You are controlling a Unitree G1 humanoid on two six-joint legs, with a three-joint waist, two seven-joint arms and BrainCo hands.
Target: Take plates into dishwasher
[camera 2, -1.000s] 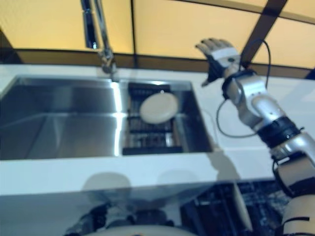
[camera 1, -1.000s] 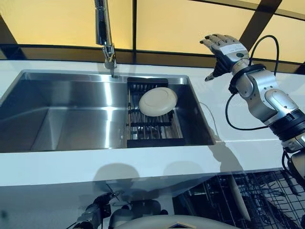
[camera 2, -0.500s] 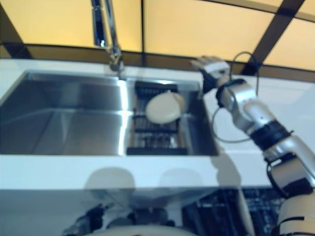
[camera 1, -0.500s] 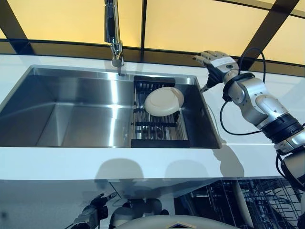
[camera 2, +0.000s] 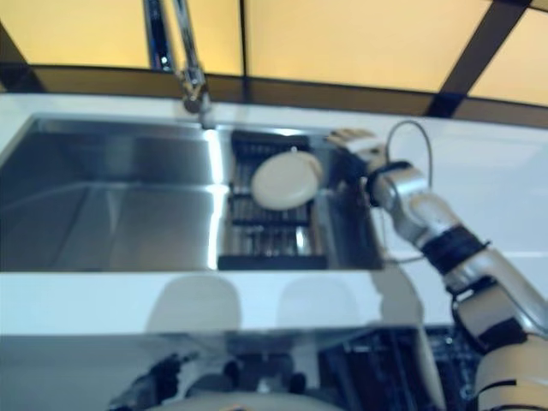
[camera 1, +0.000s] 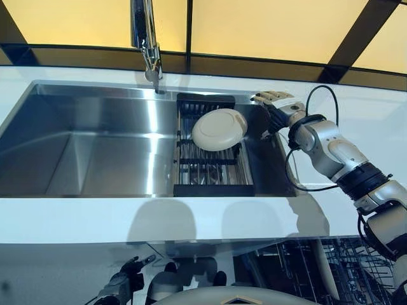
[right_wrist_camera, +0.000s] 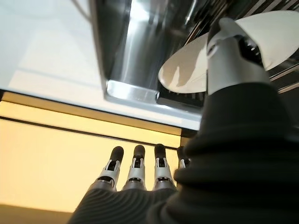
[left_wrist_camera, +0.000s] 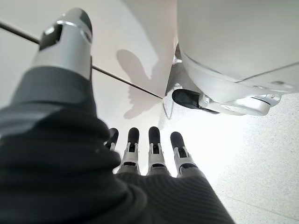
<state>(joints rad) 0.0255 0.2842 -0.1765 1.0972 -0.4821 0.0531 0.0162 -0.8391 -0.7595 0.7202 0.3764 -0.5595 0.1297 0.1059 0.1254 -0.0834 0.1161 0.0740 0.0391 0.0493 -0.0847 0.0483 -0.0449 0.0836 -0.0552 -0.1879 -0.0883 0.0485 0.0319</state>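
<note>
A cream plate [camera 1: 219,129] leans tilted on a black dish rack [camera 1: 212,171] in the right part of the steel sink [camera 1: 95,152]; it also shows in the right wrist view [right_wrist_camera: 196,65]. My right hand [camera 1: 275,103] is open, fingers straight, above the sink's right rim, just right of the plate and not touching it. Its own view shows straight fingers [right_wrist_camera: 135,170] and the thumb [right_wrist_camera: 229,56] in front of the plate. My left hand [left_wrist_camera: 149,154] is open and empty, hanging low near the floor, and shows under the counter [camera 1: 121,289].
A tall tap [camera 1: 145,38] stands behind the sink. White counter [camera 1: 356,121] lies around it. The open dishwasher's wire rack [camera 1: 318,267] with a plate on edge [camera 1: 324,270] shows at lower right under the counter.
My right hand has come down and leftward from above the back counter to the sink's right rim beside the plate. The camera has shifted a little. The plate has not moved.
</note>
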